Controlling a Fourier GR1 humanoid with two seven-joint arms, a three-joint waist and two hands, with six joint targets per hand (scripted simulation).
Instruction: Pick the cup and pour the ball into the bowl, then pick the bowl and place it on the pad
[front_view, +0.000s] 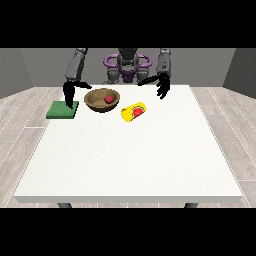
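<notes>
Hands are seen held above the tabletop (130, 160), gripping nothing: the hand at the view's right (162, 87) with fingers spread, the hand at the view's left (68, 93) pointing down over the green pad (62, 110). Nearest lies the yellow cup (133, 111), tipped on its side just right of the bowl (102, 100), long axis slanting, mouth toward the camera. The ball (108, 99) rests inside the bowl, so pouring looks done; the bowl, just right of the pad, is yet to be moved.

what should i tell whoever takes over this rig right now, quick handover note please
Hands: the hand at the view's left hangs over the green pad, holding nothing. The hand at the view's right is open above the table, also holding nothing.
Things: the red ball is in the wooden bowl. The yellow cup lies on its side just right of the bowl. The bowl sits on the table beside the pad, not on it.
Done: the pour.
Left: pick up the bowl and set it on the pad.
</notes>
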